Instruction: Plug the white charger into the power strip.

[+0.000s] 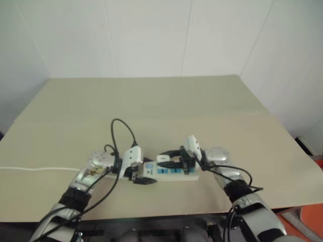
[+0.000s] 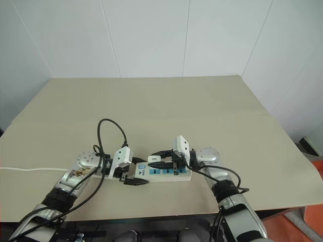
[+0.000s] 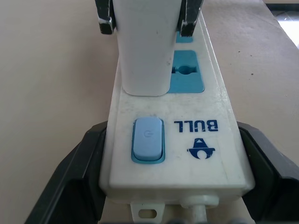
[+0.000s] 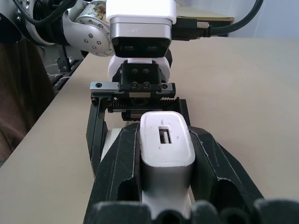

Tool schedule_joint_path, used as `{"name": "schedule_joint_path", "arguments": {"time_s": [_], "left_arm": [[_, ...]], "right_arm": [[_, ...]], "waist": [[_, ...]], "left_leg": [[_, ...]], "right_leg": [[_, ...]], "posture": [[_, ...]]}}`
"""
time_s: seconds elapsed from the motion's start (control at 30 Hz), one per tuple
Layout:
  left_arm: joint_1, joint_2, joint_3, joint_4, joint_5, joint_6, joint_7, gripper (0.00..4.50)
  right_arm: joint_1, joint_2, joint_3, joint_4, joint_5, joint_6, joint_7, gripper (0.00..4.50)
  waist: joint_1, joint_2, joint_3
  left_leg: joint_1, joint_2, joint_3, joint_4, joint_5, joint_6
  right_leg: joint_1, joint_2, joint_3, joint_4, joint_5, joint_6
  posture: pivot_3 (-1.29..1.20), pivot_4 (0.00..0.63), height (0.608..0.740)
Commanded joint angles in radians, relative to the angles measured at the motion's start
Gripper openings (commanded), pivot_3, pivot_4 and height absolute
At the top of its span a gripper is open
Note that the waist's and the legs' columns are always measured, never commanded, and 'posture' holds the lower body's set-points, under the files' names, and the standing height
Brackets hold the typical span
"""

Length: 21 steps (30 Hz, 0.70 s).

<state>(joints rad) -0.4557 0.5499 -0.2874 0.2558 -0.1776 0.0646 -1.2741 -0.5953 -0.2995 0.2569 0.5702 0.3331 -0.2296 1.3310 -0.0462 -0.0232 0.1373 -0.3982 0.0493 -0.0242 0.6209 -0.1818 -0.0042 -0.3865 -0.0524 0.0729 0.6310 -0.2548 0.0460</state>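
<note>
Power strip [image 2: 162,172] lies flat on worktop [image 2: 202,111], near front edge, between both arms. Left claw [image 2: 132,180] clamped across switch end of strip, fingers on both long sides: likely bracing bar against sliding and lifting under plug force. Right claw [image 2: 162,160] closed on white charger [image 4: 167,151], gripping both flanks, holding block upright over first blue socket beside switch [image 3: 148,139]. Charger base meets strip face; full seating of pins not discernible. Cord [image 2: 30,169] trails off toward left edge.
</note>
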Motion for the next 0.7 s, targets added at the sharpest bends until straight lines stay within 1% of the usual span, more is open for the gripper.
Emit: {"name": "schedule_joint_path", "arguments": {"time_s": [0.03,0.13,0.2,0.27,0.4,0.47,0.67,0.7], "left_arm": [[0.000,0.031,0.001,0.000,0.009,-0.003,-0.040,3.30],[-0.008,0.023,-0.002,0.011,0.011,-0.007,-0.037,3.30],[-0.013,0.018,-0.004,0.017,0.013,-0.009,-0.036,3.30],[-0.018,0.014,-0.006,0.023,0.013,-0.009,-0.034,3.30],[-0.022,0.006,-0.008,0.031,0.015,-0.011,-0.031,3.30],[-0.022,0.003,-0.008,0.034,0.016,-0.012,-0.030,3.30],[-0.030,-0.020,-0.007,0.047,0.016,-0.016,-0.017,3.30],[-0.031,-0.026,-0.004,0.049,0.013,-0.017,-0.013,3.65]], "right_arm": [[0.052,-0.099,-0.021,0.113,-0.106,0.031,-0.061,1.13],[0.049,-0.096,-0.020,0.091,-0.098,0.057,-0.059,1.13],[0.048,-0.095,-0.018,0.078,-0.090,0.071,-0.048,1.85],[0.048,-0.097,-0.017,0.065,-0.083,0.084,-0.039,2.41],[0.046,-0.102,-0.018,0.041,-0.073,0.131,-0.012,3.85],[0.047,-0.108,-0.017,0.025,-0.077,0.149,0.003,4.48],[0.052,-0.133,-0.049,-0.048,-0.059,0.201,0.009,4.48],[0.052,-0.142,-0.061,-0.065,-0.055,0.210,0.004,4.49]], "waist": [[0.001,0.000,0.000],[0.003,0.000,0.000],[0.003,-0.001,0.000],[0.005,-0.002,-0.001],[0.003,-0.004,-0.002],[0.004,-0.004,-0.002],[0.006,-0.004,-0.002],[0.009,-0.003,-0.002]], "left_leg": [[0.000,0.000,0.000,0.000,0.000,0.000],[0.000,0.000,0.000,0.000,0.000,0.000],[0.000,0.000,0.000,0.000,0.000,0.000],[0.000,0.000,0.000,0.000,0.000,0.000],[0.001,0.000,0.000,0.000,0.000,0.000],[0.001,0.000,0.000,0.000,0.000,0.000],[0.000,0.000,0.000,0.000,0.000,0.000],[0.000,0.000,0.000,0.000,0.000,0.000]], "right_leg": [[0.000,0.000,0.000,0.000,0.000,0.000],[0.000,0.000,0.000,0.000,0.000,0.000],[0.001,0.000,0.000,0.000,0.000,0.000],[0.000,0.000,0.000,-0.001,0.000,0.000],[0.001,0.000,0.000,0.000,0.000,0.000],[0.001,0.000,0.000,0.000,0.000,0.000],[0.001,0.000,0.000,-0.001,0.000,-0.001],[0.001,0.000,0.000,-0.001,0.000,-0.001]], "posture": [[0.00,0.150,0.740],[0.00,0.150,0.740],[0.00,0.150,0.740],[0.00,0.150,0.740],[0.00,0.150,0.740],[0.00,0.150,0.740],[0.00,0.150,0.740],[0.00,0.150,0.740]]}}
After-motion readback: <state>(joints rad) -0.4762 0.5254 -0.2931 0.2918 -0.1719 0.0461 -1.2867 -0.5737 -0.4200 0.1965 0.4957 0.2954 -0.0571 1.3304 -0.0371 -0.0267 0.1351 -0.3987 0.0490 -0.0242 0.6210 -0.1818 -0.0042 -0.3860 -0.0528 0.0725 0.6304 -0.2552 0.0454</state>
